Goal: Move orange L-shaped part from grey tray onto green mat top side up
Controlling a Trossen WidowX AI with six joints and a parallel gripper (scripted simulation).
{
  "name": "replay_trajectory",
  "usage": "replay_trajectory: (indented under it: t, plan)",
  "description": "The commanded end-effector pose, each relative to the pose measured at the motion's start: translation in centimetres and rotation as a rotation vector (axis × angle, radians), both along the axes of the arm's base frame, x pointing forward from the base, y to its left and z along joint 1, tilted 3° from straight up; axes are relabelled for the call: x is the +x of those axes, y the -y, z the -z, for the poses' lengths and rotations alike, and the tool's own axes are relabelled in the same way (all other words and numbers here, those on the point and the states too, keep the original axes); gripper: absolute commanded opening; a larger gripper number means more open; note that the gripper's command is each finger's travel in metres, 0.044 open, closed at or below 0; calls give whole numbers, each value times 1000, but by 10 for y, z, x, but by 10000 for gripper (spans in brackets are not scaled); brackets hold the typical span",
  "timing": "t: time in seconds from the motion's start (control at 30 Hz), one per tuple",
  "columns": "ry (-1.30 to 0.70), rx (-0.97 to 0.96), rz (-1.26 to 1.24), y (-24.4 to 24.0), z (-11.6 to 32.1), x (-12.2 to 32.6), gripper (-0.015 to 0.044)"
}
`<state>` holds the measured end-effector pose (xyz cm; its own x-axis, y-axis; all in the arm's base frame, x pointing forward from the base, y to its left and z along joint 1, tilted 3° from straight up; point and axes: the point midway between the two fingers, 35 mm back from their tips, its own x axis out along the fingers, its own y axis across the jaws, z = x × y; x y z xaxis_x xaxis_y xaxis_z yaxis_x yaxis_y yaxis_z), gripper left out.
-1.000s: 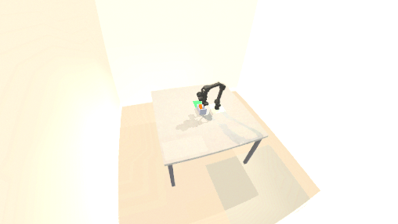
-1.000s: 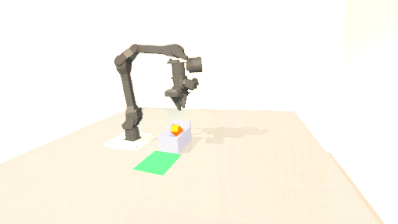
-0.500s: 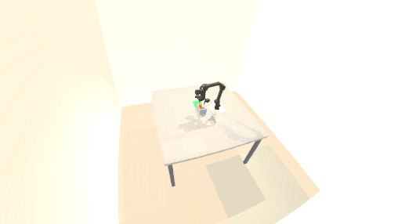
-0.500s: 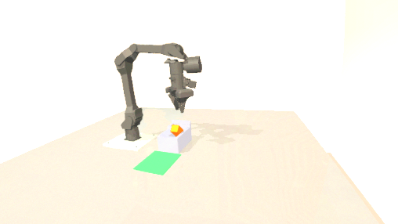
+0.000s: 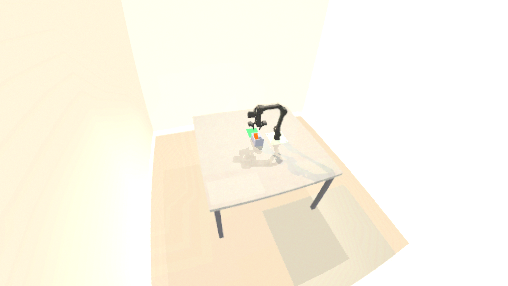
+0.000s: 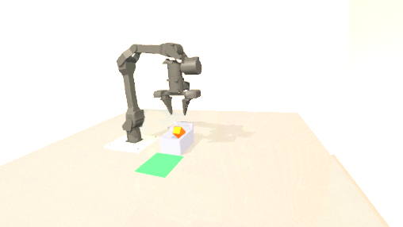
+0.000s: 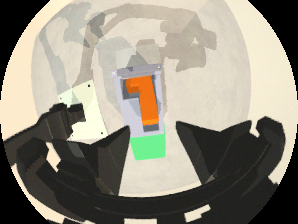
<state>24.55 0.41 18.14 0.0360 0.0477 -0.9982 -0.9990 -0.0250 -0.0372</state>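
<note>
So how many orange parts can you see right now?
1. The orange L-shaped part is in the grey tray, one end tipped up, below the open gripper. None on the green mat; none look hidden.

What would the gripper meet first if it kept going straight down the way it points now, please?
Probably the orange part, tipped up in the tray. The open gripper hangs above them holding nothing, though its exact alignment in depth is unclear.

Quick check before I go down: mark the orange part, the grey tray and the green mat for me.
orange part (image 7: pixel 144 99): wrist view, on its long stem.
grey tray (image 6: pixel 179 146): exterior view, on the near side wall.
green mat (image 6: pixel 159 165): exterior view, at its middle.
</note>
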Motion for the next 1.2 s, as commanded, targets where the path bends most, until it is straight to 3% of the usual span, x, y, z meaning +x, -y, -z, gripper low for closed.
replay_trajectory:
  t: [0.0,0.2,1.17]
  plan:
    - [-3,1,-38,0,5,0,280]
    - [-3,1,-38,-1,30,0,280]
    - [-3,1,-38,-3,72,2,280]
